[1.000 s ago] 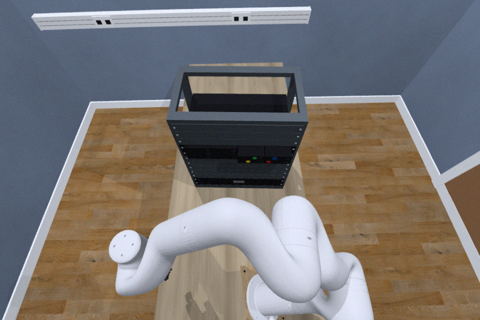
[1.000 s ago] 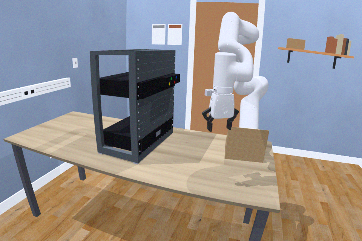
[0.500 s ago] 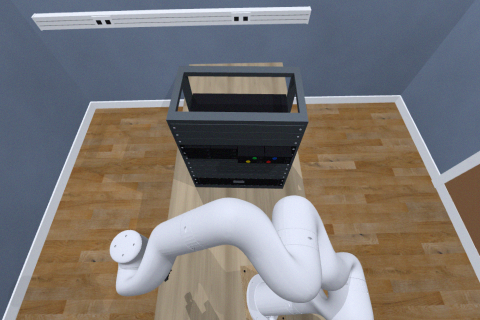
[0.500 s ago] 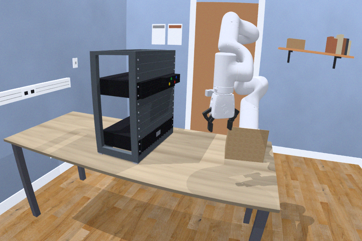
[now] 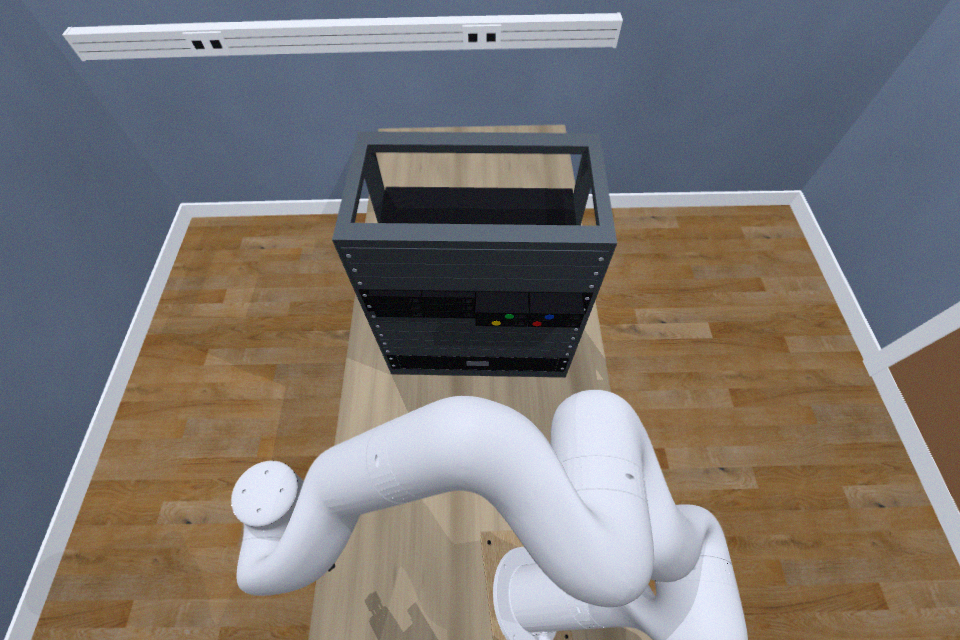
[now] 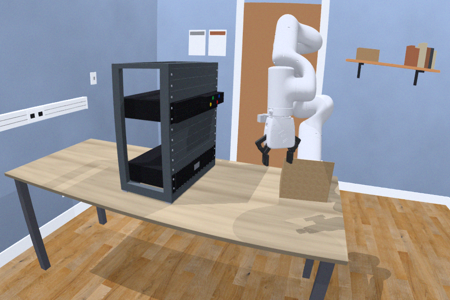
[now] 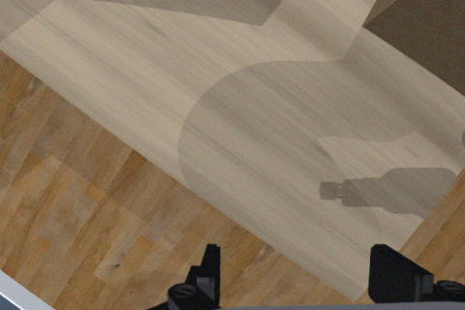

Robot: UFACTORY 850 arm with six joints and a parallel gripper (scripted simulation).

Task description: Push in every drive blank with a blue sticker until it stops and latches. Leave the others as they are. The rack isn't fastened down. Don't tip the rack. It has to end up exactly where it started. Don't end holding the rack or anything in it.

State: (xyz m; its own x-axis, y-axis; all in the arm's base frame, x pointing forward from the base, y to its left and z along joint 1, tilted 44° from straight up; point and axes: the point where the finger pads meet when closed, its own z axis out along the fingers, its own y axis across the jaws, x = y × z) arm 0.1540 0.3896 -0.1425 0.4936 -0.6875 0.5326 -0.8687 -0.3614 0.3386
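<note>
A dark grey rack (image 5: pixel 473 252) stands upright on the light wood table (image 6: pixel 183 198); it also shows in the exterior view (image 6: pixel 167 127). In its upper black unit, several drive blanks stick out at the right, with blue (image 5: pixel 548 316), green (image 5: pixel 508 316), yellow (image 5: pixel 495 323) and red (image 5: pixel 536 323) stickers. The blue sticker also shows from the side (image 6: pixel 219 95). My gripper (image 6: pixel 278 157) hangs open and empty, pointing down, well to the right of the rack and above the table. Its fingertips show at the bottom of the wrist view. The arm hides the gripper in the top view.
A brown wooden block (image 6: pixel 306 180) stands on the table just right of and below the gripper. The robot base (image 6: pixel 312 134) is on top of it. A second black unit (image 6: pixel 193 166) sits low in the rack. The table's front edge runs under the gripper in the wrist view.
</note>
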